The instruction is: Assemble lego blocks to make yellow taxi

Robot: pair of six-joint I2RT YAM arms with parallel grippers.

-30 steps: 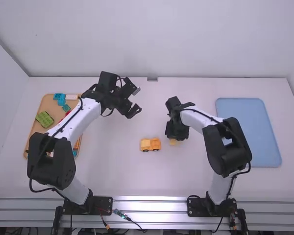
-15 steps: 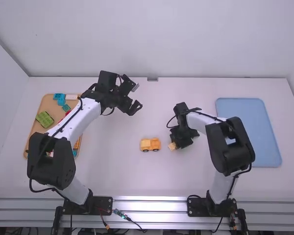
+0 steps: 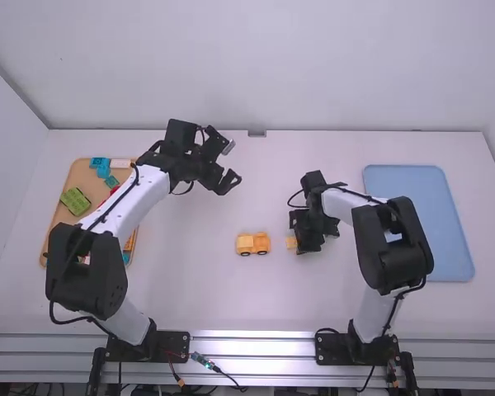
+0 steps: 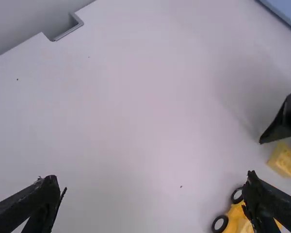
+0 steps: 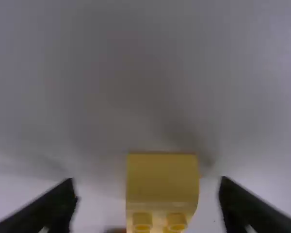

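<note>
Though a yellow block [image 5: 162, 182] lies near, the right end effector [image 3: 296, 234] (left [image 3: 233, 162] too) gapes.

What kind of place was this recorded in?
Probably a robot lab or test station: two arms are fixed at the edge of a white table, plain walls stand around it, and toy blocks wait in a tray.

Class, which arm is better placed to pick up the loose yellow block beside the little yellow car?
The right arm, I'd judge: its open jaws stand either side of the block, while the left arm has its open jaws farther off.
</note>
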